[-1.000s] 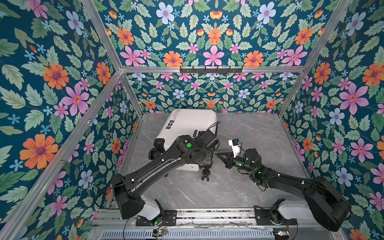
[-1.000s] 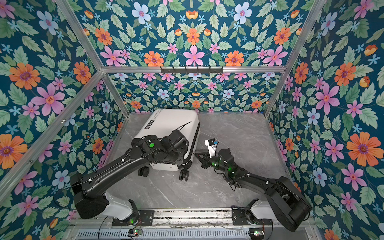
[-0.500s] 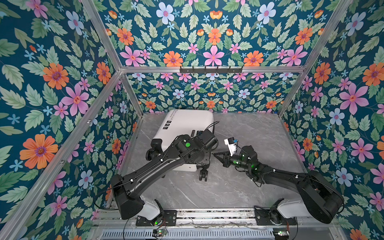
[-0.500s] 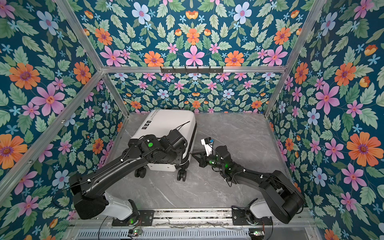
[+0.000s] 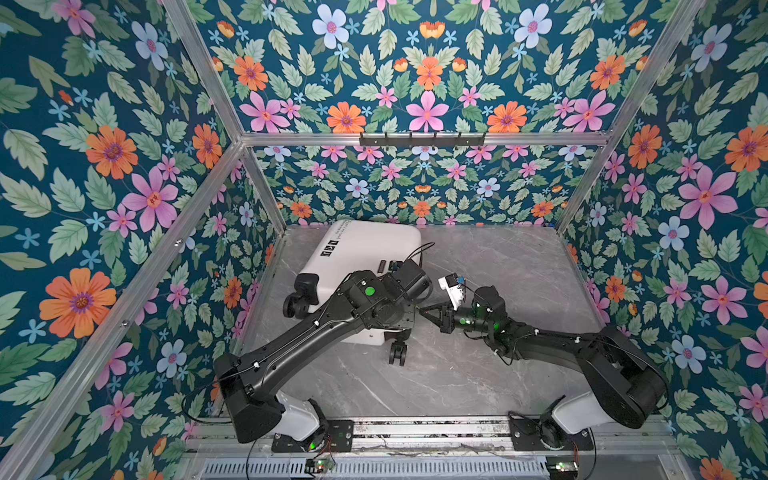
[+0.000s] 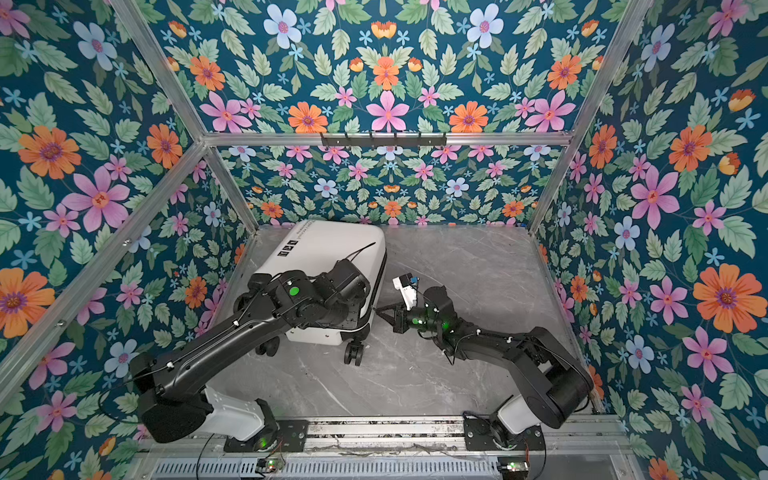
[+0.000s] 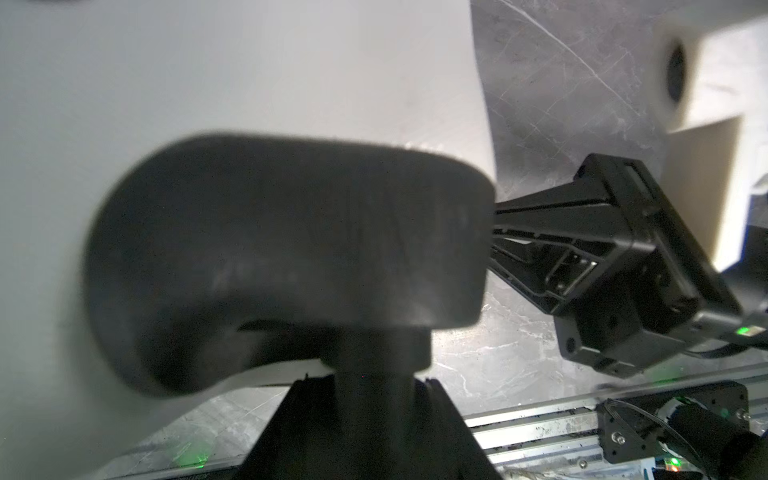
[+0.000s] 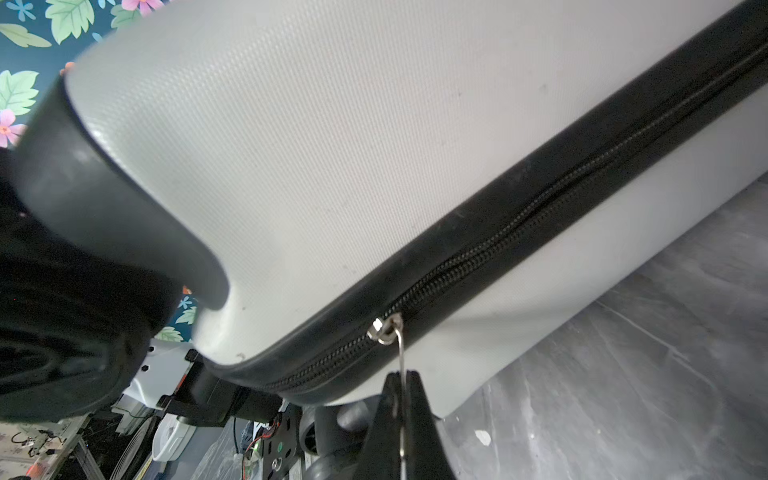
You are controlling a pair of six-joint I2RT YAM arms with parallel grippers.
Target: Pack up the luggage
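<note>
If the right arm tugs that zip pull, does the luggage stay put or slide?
Probably slides rather than rolls: the luggage lies flat on the smooth table, wheels sticking off its end. Its shell looks rigid, so it should shift as one piece. The thin wire pull in the right gripper's fingers might bend first.

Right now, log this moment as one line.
luggage: closed, lying flat | right gripper: shut on zipper pull

luggage (image 5: 374, 245) near end hidden under left arm (image 5: 316, 332) | shell text (image 5: 341, 233) too small to read | black part (image 7: 291, 249) in left wrist view blurred, unidentifiable | zipper pull (image 8: 400, 353) lower end hidden between right gripper (image 8: 401, 376) fingers
</note>
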